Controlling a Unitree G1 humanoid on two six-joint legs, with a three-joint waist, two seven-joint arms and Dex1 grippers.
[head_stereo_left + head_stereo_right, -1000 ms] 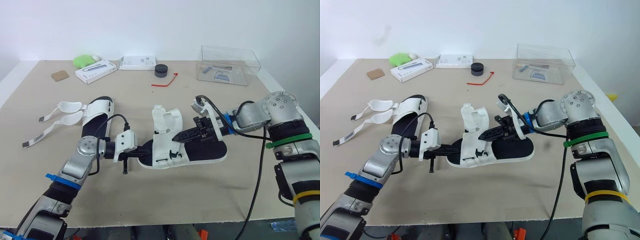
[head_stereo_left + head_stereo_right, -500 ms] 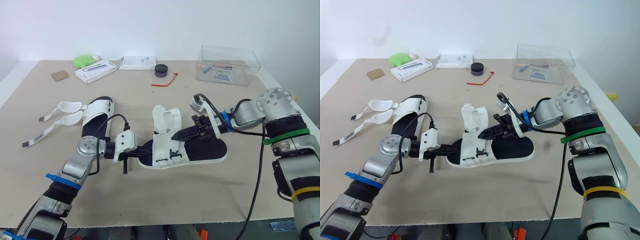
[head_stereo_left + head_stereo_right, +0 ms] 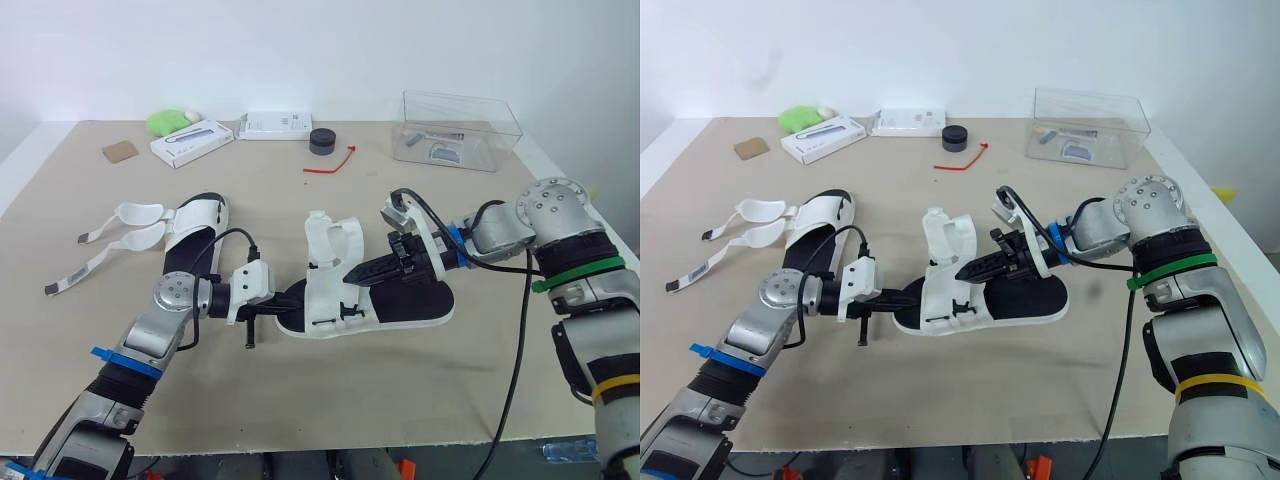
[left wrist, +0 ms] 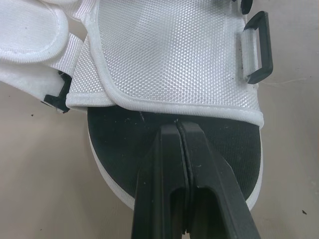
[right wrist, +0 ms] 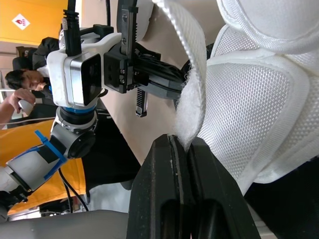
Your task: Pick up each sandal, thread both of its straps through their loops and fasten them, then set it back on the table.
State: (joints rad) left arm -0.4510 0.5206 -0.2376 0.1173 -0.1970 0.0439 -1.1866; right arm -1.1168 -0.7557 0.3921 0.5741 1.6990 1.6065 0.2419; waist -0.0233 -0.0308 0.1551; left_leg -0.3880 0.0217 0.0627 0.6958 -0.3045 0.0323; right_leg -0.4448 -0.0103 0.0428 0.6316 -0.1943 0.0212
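Observation:
A sandal [image 3: 400, 300] with a black footbed and white upper lies at the table's middle. My left gripper [image 3: 292, 297] is shut on the footbed's edge at the sandal's left end [image 4: 119, 144], just under the white upper. My right gripper [image 3: 352, 273] reaches in from the right and is shut on a white strap [image 5: 192, 89] that stands up from the upper. A black loop [image 4: 259, 47] sits on the upper's side. The second sandal [image 3: 192, 235] lies to the left, its two straps [image 3: 110, 235] spread loose on the table.
At the back stand a clear plastic box [image 3: 457, 130], a black round cap [image 3: 322, 141], a red tie [image 3: 333, 163], two white boxes [image 3: 192, 141] [image 3: 275, 124], a green object [image 3: 168, 122] and a cardboard piece [image 3: 119, 151]. A person [image 5: 25, 79] shows beyond the table.
My right arm's elbow has shifted a little while the gripper stays on the strap. The left arm and both sandals have not moved.

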